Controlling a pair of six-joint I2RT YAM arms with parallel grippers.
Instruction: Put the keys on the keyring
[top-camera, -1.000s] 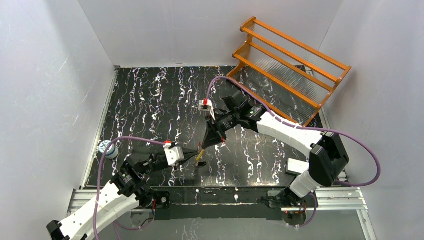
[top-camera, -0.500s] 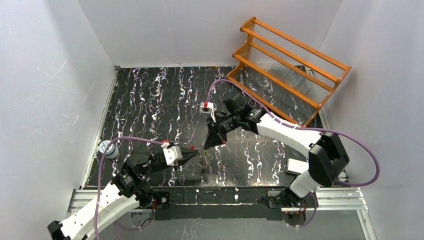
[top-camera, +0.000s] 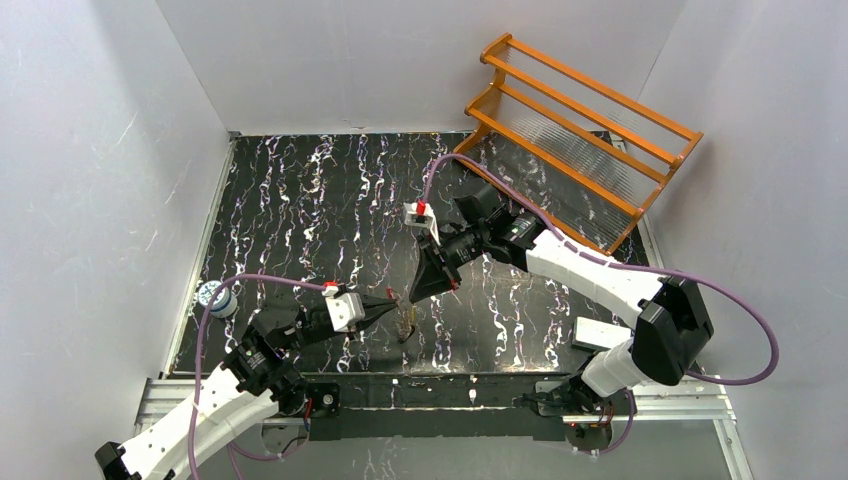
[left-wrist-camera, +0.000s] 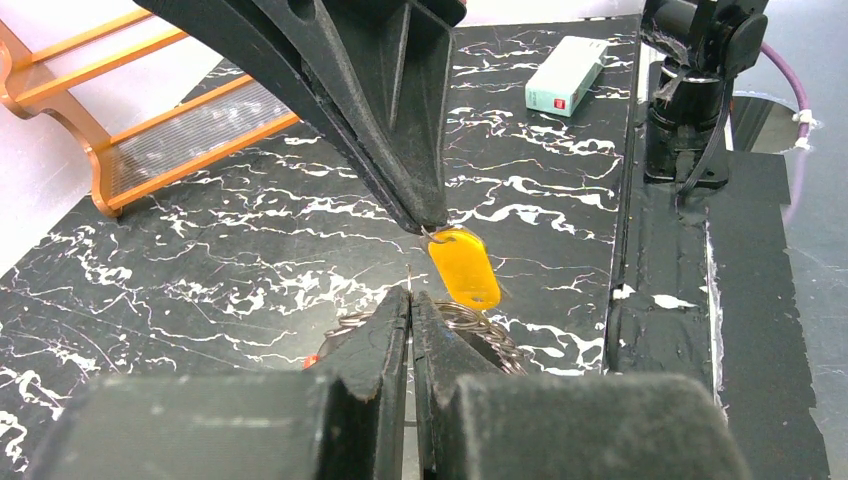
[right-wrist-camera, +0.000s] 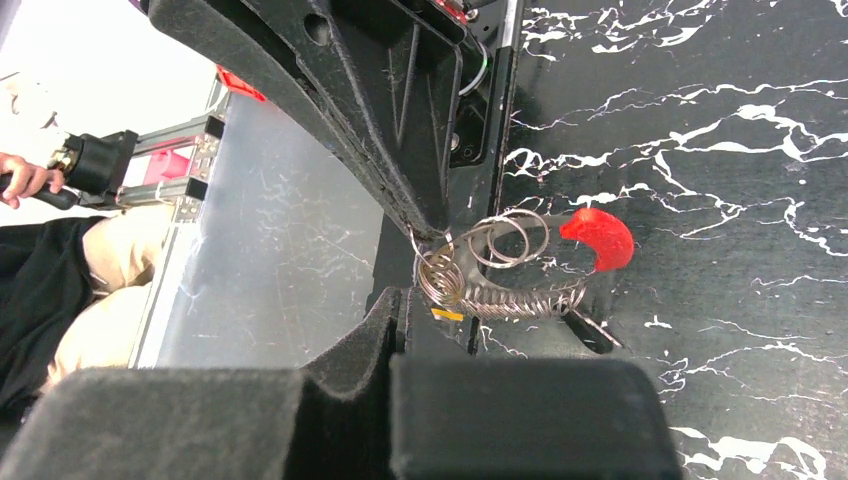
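left fingers (left-wrist-camera: 390, 330) pinch keyring (right-wrist-camera: 505, 297), coil running crosswise | right fingers (left-wrist-camera: 395, 170) pinch yellow tag (left-wrist-camera: 465, 265), hanging down

Black table (top-camera: 300, 200) veined white, orange rack (top-camera: 580, 110), purple cables (top-camera: 270, 277), amber tag (left-wrist-camera: 465, 265), silver keyring (right-wrist-camera: 520, 300) with a red part.

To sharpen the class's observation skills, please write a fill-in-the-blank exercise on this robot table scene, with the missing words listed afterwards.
1. The left claw and the right claw are both ___.
2. The curved plastic piece beside the keyring is ___.
3. The small box lies near the ___ arm's base.
4. The slatted rack is ___.
Missing words: shut; red; right; orange.
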